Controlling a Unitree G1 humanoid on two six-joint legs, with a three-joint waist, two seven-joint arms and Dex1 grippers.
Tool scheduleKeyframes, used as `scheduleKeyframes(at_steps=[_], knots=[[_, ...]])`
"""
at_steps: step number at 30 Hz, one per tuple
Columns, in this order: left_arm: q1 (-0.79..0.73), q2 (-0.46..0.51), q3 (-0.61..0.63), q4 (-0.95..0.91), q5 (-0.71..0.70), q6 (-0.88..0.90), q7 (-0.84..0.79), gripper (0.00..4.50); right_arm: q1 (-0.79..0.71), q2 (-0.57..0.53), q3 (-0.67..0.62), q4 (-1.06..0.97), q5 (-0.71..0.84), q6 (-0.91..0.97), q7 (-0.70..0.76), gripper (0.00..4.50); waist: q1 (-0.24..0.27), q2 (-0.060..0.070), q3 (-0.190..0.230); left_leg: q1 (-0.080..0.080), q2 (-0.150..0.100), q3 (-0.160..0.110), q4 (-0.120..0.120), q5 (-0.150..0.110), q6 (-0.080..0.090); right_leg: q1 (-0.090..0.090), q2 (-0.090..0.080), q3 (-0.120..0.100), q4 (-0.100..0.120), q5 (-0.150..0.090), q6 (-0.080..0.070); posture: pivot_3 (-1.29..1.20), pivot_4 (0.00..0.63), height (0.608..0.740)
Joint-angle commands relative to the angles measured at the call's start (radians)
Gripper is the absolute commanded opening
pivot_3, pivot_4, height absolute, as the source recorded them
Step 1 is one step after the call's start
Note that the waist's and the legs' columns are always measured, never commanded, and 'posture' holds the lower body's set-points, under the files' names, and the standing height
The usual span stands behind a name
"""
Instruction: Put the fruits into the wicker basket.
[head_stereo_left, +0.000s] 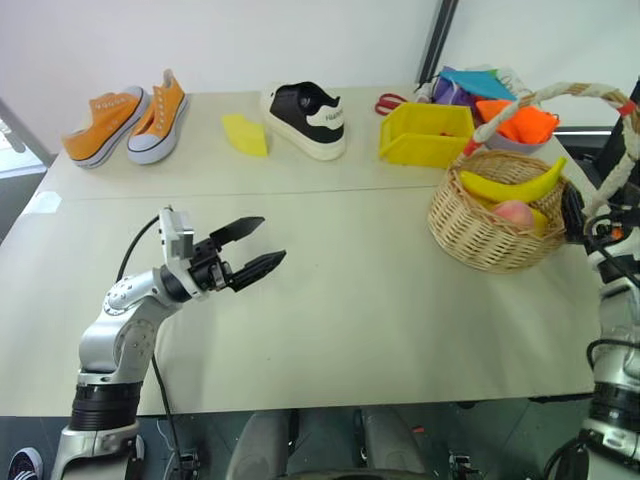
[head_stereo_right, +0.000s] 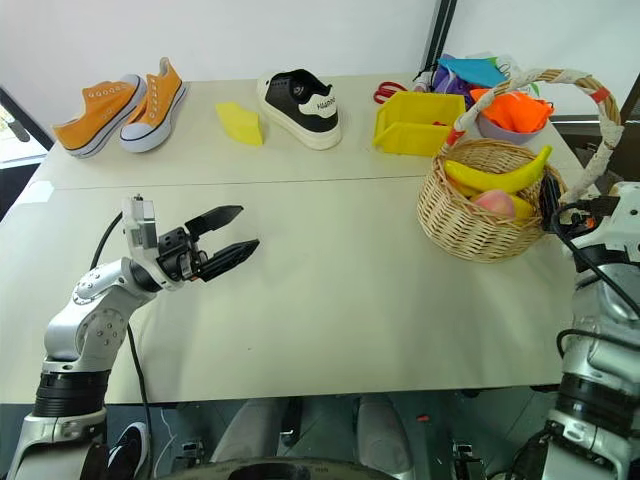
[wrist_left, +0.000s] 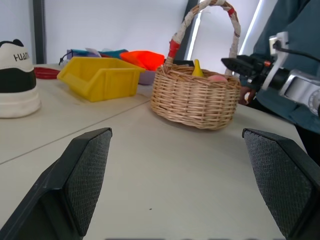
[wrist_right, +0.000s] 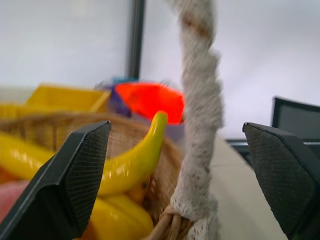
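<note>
Pale tabletop against a white wall, with shoes and a yellow bin (head_stereo_left: 425, 133) along the far edge. The wicker basket (head_stereo_left: 497, 212) stands at the table's right side; the banana (head_stereo_left: 512, 183) lies across its inside, long axis roughly left to right, and the peach (head_stereo_left: 513, 213) sits just beneath it. The right gripper (wrist_right: 175, 170), jaws wide and empty, flanks the basket's handle at the rim. The left gripper (head_stereo_left: 252, 252), also spread wide and empty, hovers well apart to the left. Judged: both fruits are in, so withdrawal remains.

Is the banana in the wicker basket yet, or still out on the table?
In. The banana lies across the inside of the wicker basket, next to the peach, tip poking above the rim.
</note>
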Motion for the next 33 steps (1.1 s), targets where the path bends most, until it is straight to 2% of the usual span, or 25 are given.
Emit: scheduleKeyframes(at_steps=[1, 7, 10, 12, 14, 17, 20, 23, 28, 33], knots=[[-0.004, 0.003, 0.005, -0.002, 0.004, -0.023, -0.015, 4.50, 0.029, 0.065, 0.016, -0.216, -0.058, -0.065, -0.103, 4.44, 0.000, 0.000, 0.000, 0.000, 0.000, 0.000, 0.000, 0.000, 0.000, 0.000, 0.000, 0.000, 0.000, 0.000, 0.000, 0.00, 0.150, 0.740], [0.005, 0.011, 0.010, 0.018, 0.031, -0.046, -0.022, 4.50, 0.126, 0.157, 0.197, -0.411, -0.095, -0.033, -0.096, 4.44, 0.000, 0.000, 0.000, 0.000, 0.000, -0.001, 0.000, 0.000, 0.000, 0.000, 0.000, 0.000, 0.000, 0.000, 0.000, 0.00, 0.150, 0.740], [0.022, 0.021, 0.031, 0.022, 0.046, -0.066, -0.013, 4.50, 0.193, 0.168, 0.320, -0.483, -0.087, -0.029, -0.024, 4.44, 0.000, 0.000, 0.000, 0.000, 0.000, -0.001, -0.001, 0.000, 0.000, -0.001, 0.000, 0.000, 0.000, 0.000, 0.000, 0.00, 0.150, 0.740], [0.041, 0.031, 0.055, 0.029, 0.065, -0.080, 0.014, 4.50, 0.210, 0.134, 0.422, -0.492, -0.082, -0.014, 0.072, 4.44, -0.003, 0.000, 0.000, 0.000, 0.000, -0.001, -0.001, 0.000, 0.000, -0.001, 0.000, 0.000, 0.000, 0.000, 0.000, 0.00, 0.150, 0.740], [0.069, 0.046, 0.081, 0.037, 0.073, -0.090, 0.023, 4.50, 0.201, 0.090, 0.499, -0.488, -0.013, 0.055, 0.190, 4.44, -0.006, 0.000, 0.000, 0.000, 0.000, -0.001, -0.001, 0.000, 0.000, -0.001, 0.000, 0.000, 0.000, 0.000, 0.000, 0.00, 0.150, 0.740], [0.115, 0.070, 0.118, 0.054, 0.100, -0.114, 0.050, 4.50, 0.179, -0.004, 0.545, -0.466, 0.095, 0.158, 0.355, 4.44, 0.000, 0.000, 0.000, 0.001, 0.000, -0.001, 0.000, 0.000, 0.000, 0.000, -0.001, 0.000, 0.000, 0.000, -0.001, 0.00, 0.150, 0.740], [0.144, 0.085, 0.153, 0.075, 0.142, -0.134, 0.113, 4.50, 0.139, -0.099, 0.579, -0.396, 0.082, 0.169, 0.484, 4.44, 0.005, -0.001, 0.000, 0.000, 0.000, -0.002, 0.000, 0.000, 0.000, -0.001, -0.001, -0.001, -0.002, -0.002, -0.004, 0.00, 0.150, 0.740], [0.168, 0.084, 0.194, 0.100, 0.185, -0.169, 0.187, 4.50, 0.066, -0.140, 0.609, -0.301, 0.081, 0.185, 0.575, 4.44, 0.004, -0.001, 0.000, 0.000, 0.000, -0.003, 0.000, 0.000, 0.000, -0.001, -0.002, -0.001, -0.004, -0.002, -0.004, 0.00, 0.150, 0.740], [0.190, 0.081, 0.260, 0.113, 0.236, -0.188, 0.321, 4.50, -0.024, -0.116, 0.639, -0.202, 0.065, 0.154, 0.645, 4.44, 0.003, -0.001, 0.000, 0.000, 0.000, -0.003, -0.002, 0.000, 0.000, -0.001, -0.002, -0.001, -0.004, 0.000, -0.001, 0.00, 0.150, 0.740], [0.195, 0.080, 0.302, 0.109, 0.208, -0.178, 0.354, 4.50, -0.058, -0.095, 0.658, -0.150, 0.042, 0.125, 0.678, 4.44, 0.004, -0.001, 0.000, -0.001, 0.000, -0.003, -0.002, -0.001, 0.000, -0.001, -0.002, -0.001, -0.004, 0.000, 0.000, 0.00, 0.150, 0.740]])
